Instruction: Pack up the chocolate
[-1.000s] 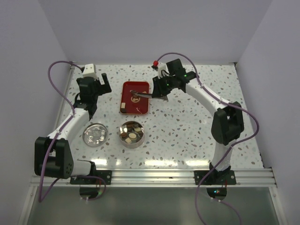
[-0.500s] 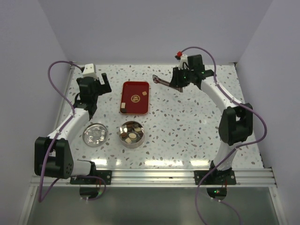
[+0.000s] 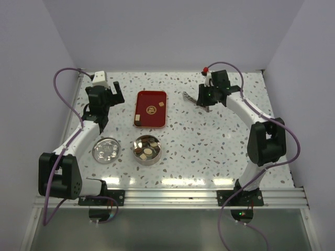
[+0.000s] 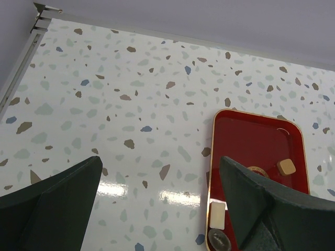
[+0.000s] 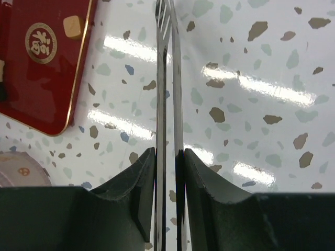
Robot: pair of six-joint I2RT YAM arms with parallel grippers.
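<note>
Three chocolate pieces lie on the red tray: a tan one, a round dark one and a pale one. Several more fill the open round tin. My right gripper is shut on metal tongs, which point left and sit right of the tray, above the table. In the right wrist view the tongs show no chocolate between their tips. My left gripper is open and empty, left of the tray, near the pale piece.
The tin's lid lies on the table left of the tin. White walls close in the speckled table on three sides. The tan piece and the tray lie left of the tongs.
My right arm has pulled the tongs off the tray and moved them right and back. The left arm, tray, tin and lid have not moved.
</note>
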